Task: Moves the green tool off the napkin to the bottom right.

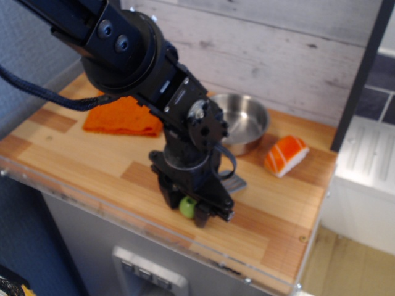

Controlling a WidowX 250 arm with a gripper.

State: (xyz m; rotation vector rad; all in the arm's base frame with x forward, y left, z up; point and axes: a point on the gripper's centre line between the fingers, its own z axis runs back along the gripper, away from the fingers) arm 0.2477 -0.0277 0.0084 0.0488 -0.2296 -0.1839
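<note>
green tool [187, 207] comes up only after you scan across from the left, where the orange napkin [121, 118] lies bare at the back left of the wooden counter [74, 154], partly behind the black arm [129, 55]. moving right, you see your gripper [196, 208] low over the front right part of the counter, its fingers pinching the tool's lime handle, while the grey slotted head pokes out just behind, near the wood. the tool is well apart from the napkin. further right, you find the steel pan [247, 120] at the back, then the salmon sushi toy [285, 155] beside it.
</note>
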